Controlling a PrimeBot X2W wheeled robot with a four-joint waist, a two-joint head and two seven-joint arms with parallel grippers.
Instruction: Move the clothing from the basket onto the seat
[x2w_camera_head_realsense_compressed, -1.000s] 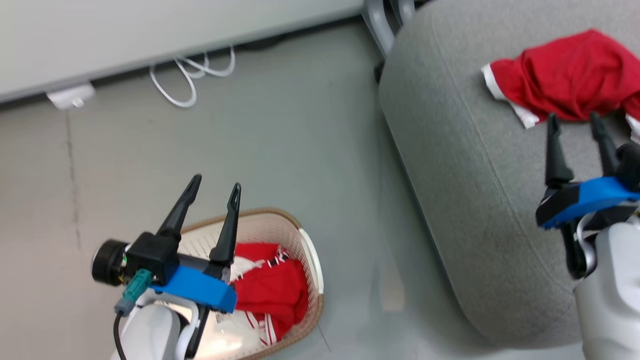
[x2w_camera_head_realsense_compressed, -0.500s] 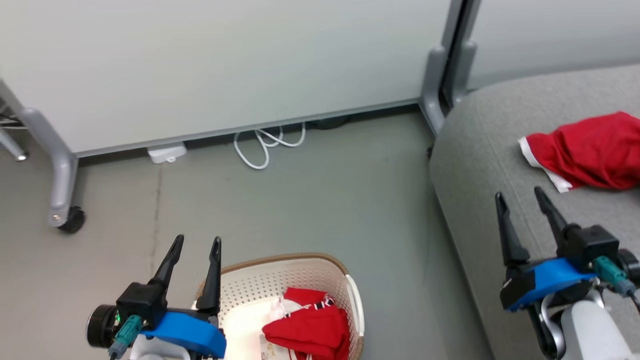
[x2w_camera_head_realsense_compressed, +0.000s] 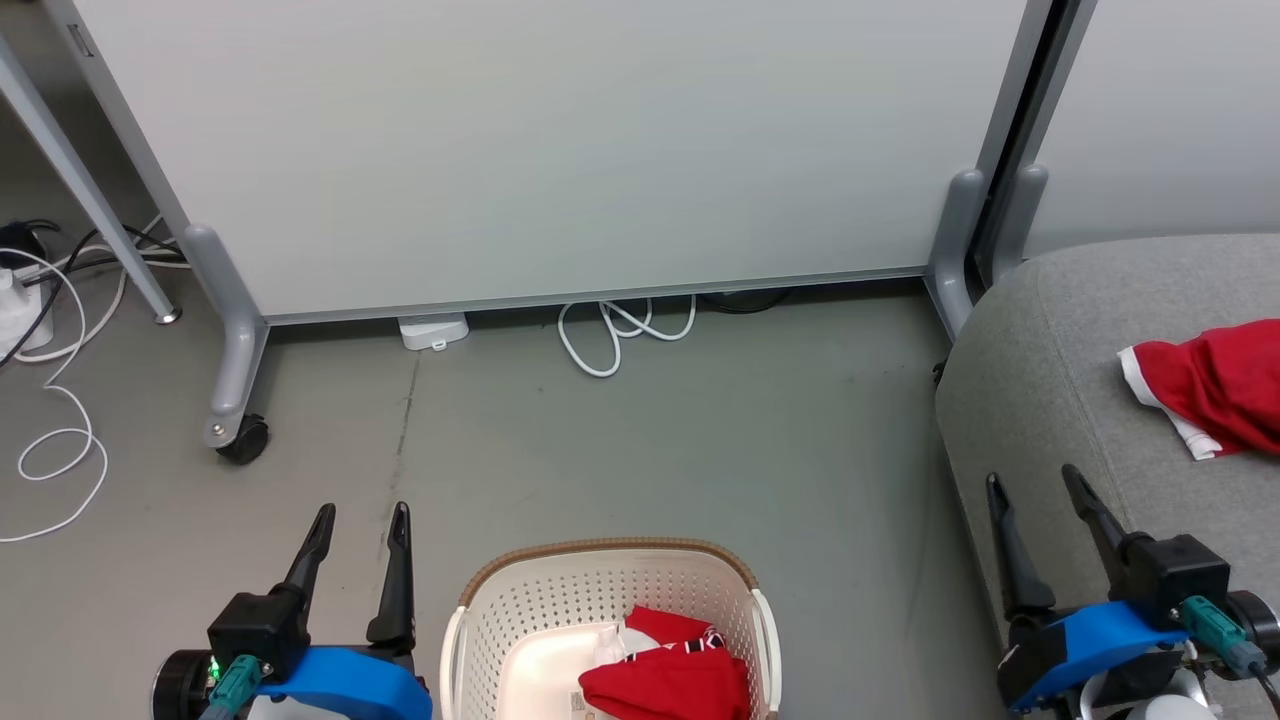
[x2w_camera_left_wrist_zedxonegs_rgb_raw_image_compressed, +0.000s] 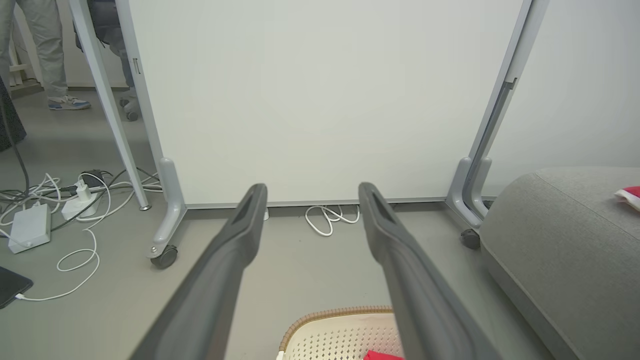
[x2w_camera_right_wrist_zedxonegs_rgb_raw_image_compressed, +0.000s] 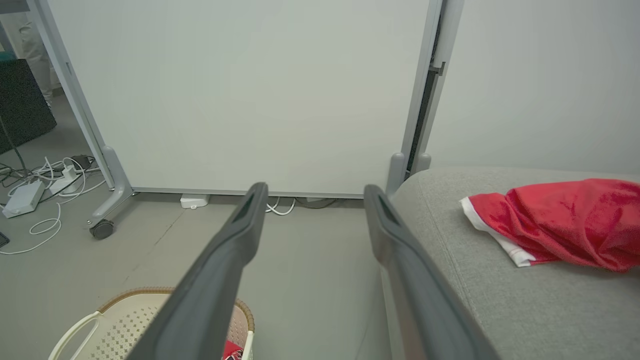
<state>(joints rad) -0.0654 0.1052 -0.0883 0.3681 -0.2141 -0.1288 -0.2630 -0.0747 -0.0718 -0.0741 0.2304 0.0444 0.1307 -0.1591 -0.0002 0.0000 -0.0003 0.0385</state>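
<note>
The cream basket (x2w_camera_head_realsense_compressed: 520, 610) with a brown rim stands on the floor at the bottom centre, seen also in the left wrist view (x2w_camera_left_wrist_zedxonegs_rgb_raw_image_compressed: 330, 330) and the right wrist view (x2w_camera_right_wrist_zedxonegs_rgb_raw_image_compressed: 115, 325). Inside it lies the red garment with striped trim (x2w_camera_head_realsense_compressed: 670, 670). The plain red garment with white cuffs (x2w_camera_head_realsense_compressed: 1215, 385) (x2w_camera_right_wrist_zedxonegs_rgb_raw_image_compressed: 560, 222) lies on the grey seat (x2w_camera_head_realsense_compressed: 1050, 400) (x2w_camera_right_wrist_zedxonegs_rgb_raw_image_compressed: 500, 300) (x2w_camera_left_wrist_zedxonegs_rgb_raw_image_compressed: 550, 235) at the right. My left gripper (x2w_camera_head_realsense_compressed: 360, 515) stands open left of the basket, holding nothing. My right gripper (x2w_camera_head_realsense_compressed: 1030, 480) stands open over the seat's near edge, short of the plain garment.
A white wheeled partition (x2w_camera_head_realsense_compressed: 560, 150) stands behind the floor area, with a caster (x2w_camera_head_realsense_compressed: 240, 440) at its left foot. White cables (x2w_camera_head_realsense_compressed: 620, 330) lie under it and more cables (x2w_camera_head_realsense_compressed: 50, 440) and chargers sit at far left. A person's legs (x2w_camera_left_wrist_zedxonegs_rgb_raw_image_compressed: 50, 50) show beyond the partition.
The head camera has tilted up, so basket and seat sit lower and the partition shows. Both grippers stay open; the right one has drawn back from the plain garment.
</note>
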